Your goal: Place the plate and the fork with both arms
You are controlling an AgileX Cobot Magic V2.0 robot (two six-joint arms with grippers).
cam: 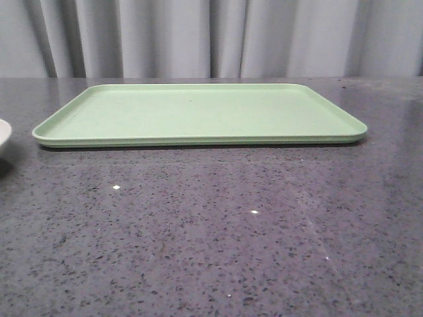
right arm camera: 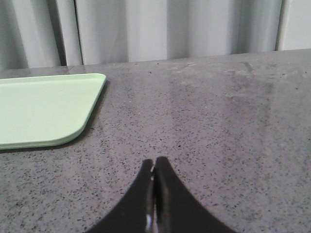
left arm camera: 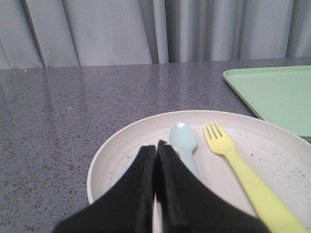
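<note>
- Two pincers are showing, each in its own wrist view only; neither arm is appearing in the front view.
- Left pincer point(left arm camera: 156, 148) is hovering over the near rim of the plate point(left arm camera: 121, 145) with its fingers pressed together and nothing between them.
- Right pincer point(right arm camera: 154, 165) is hanging over bare worktop point(right arm camera: 233, 126), fingers likewise closed on nothing, with the corner of the tray point(right arm camera: 43, 111) lying off to one side.
- Plate is sitting on the worktop to the left of the tray, apart from it; in the front view only a sliver of its rim point(cam: 3, 135) is peeking in at the left edge.
- Fork point(left arm camera: 243, 167) is lying inside the plate, tines pointing away from the left pincer and handle running back towards the camera, so its long axis is lying roughly in line with the pincer's reach, angled slightly.
- Fork is lying just beside the left pincer, on the tray side of it, with a pale blue spoon point(left arm camera: 184, 143) lying between the two.
- Judgement: the left arm is standing far nearer to both task items; the right arm is waiting well apart, beyond the tray's far end.
- Judgement: either pincer is needing to open before any grasp; placement on the tray is not yet begun, as the tray is lying bare.
</note>
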